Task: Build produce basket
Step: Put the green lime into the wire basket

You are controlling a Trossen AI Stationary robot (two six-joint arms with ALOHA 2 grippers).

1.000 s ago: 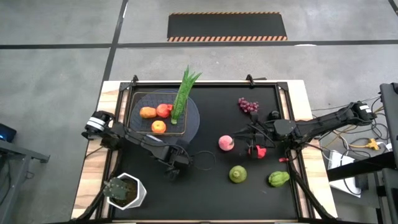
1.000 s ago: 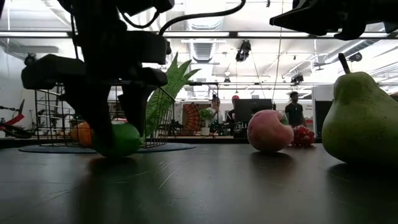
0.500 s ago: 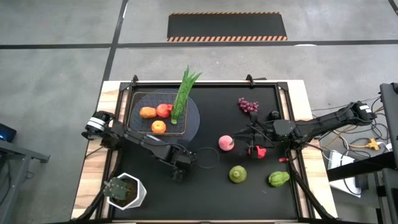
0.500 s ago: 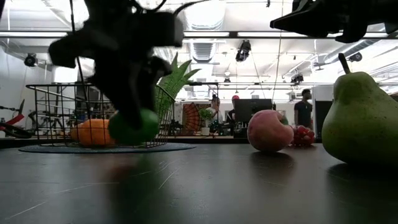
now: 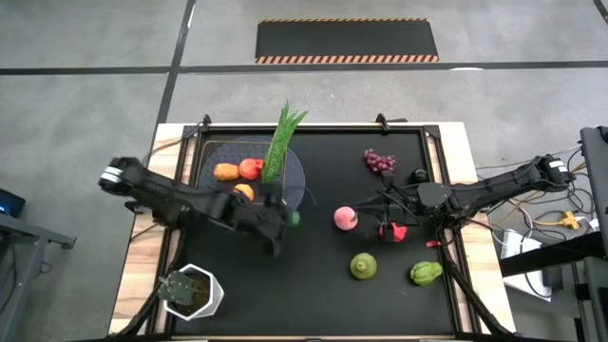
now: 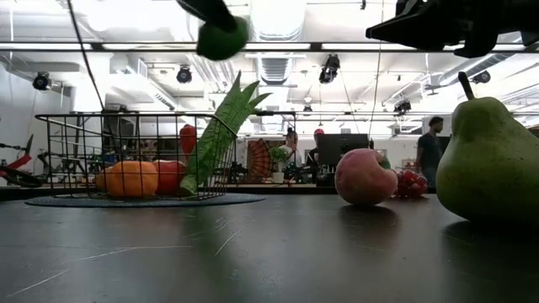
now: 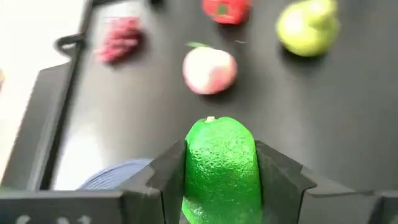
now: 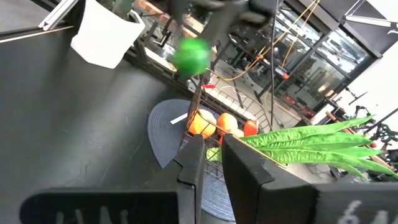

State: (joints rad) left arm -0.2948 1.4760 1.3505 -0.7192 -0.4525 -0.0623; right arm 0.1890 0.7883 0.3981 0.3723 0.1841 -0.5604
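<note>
My left gripper (image 5: pixel 288 218) is shut on a green lime (image 7: pixel 221 163), high above the table, just off the near right corner of the wire basket (image 5: pixel 237 176). The lime also shows at the top of the low view (image 6: pixel 223 38). The basket stands on a round grey disc (image 5: pixel 299 185) and holds two orange fruits, a red one (image 5: pixel 250 168) and a green leafy stalk (image 5: pixel 278 147) that leans out over its far edge. My right gripper (image 8: pixel 212 158) waits at the right beside a red fruit (image 5: pixel 395 231). It is empty, with its fingers nearly together. My left gripper pinches the lime by its two opposite sides (image 7: pixel 189 168) between its two fingers (image 7: pixel 166 180). The lime fills the gap between them and its far end (image 7: pixel 211 121) sticks out beyond the fingertips. It is lifted clear of the table.
A pink peach (image 5: pixel 345 218), a green pear (image 5: pixel 363 266), another green vegetable (image 5: pixel 426 274) and purple grapes (image 5: pixel 378 161) lie on the black mat to the right. A white hexagonal pot with a plant (image 5: pixel 190 293) stands at the near left corner.
My left gripper has risen from the table with the lime and gone toward the far edge, up to the basket's near right corner. The lime, on the mat a second ago, now hangs clear, above the basket's rim. My right arm has kept still.
</note>
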